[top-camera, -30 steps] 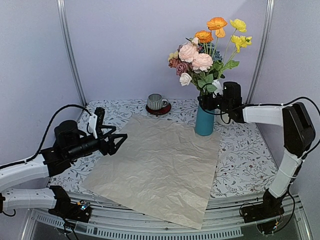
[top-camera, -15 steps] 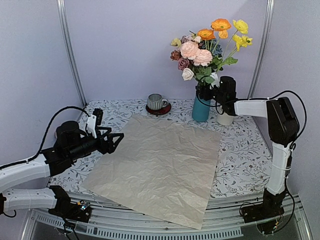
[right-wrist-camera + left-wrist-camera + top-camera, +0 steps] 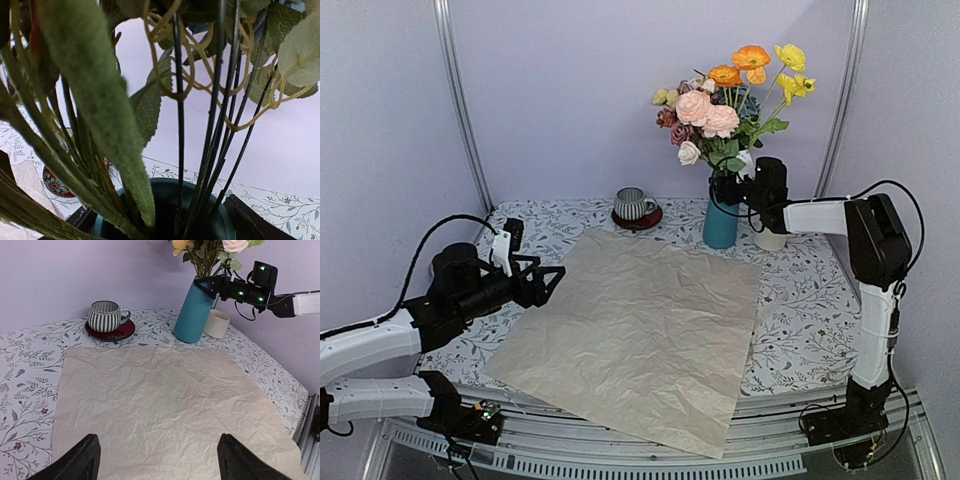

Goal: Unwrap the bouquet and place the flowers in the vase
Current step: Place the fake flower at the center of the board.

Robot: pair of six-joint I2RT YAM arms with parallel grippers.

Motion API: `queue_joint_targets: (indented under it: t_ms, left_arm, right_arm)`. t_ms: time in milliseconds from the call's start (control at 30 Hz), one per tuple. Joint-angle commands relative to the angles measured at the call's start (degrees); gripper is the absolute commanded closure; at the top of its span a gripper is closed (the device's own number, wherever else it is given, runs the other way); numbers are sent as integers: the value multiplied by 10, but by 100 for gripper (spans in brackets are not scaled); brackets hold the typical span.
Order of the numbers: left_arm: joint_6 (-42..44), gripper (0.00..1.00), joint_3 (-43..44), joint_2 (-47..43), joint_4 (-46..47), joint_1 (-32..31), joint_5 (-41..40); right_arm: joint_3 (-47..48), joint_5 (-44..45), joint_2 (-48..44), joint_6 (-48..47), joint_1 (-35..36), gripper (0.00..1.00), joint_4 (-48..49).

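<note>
Vase (image 3: 721,225) and right claw (image 3: 728,190) have shifted together toward the back, slightly left in frame, uncovering a cream mug (image 3: 771,240). Task looks nearly done: paper (image 3: 640,330) lies flat and bare on the counter (image 3: 800,300), and flowers (image 3: 720,100) stand stems-down in the vase. What's left is to let go and pull back. Right claw is spread wide, fingers (image 3: 246,221) against both sides of the vase rim, apparently gripping it. Left claw (image 3: 552,282) is wide, empty, by the paper's left edge.

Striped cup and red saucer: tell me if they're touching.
Touching. The left wrist view shows the striped cup sitting directly on the red saucer.
</note>
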Motion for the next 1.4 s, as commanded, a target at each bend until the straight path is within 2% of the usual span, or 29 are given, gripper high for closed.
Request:
queue_joint_targets:
  t_ms: [0,133,467,967,1367]
  left_arm:
    - [-2,17,-6,-4,9,6,5]
    - [-1,17,-4,-3,9,6,8]
    - [-10,17,-12,0,15,9,17]
    - [-13,17,-22,-8,21,12,29]
    - [-16,16,-27,-28,10,15,32]
  right_arm:
    - [47,-3,-27,-5,-2,11,125]
    - [47,-5,-30,-7,-1,1,121]
    - [27,-9,-50,-19,-1,1,106]
    - [-106,-28,-126,8,-1,1,103]
    - [-148,-42,-137,28,-1,1,87]
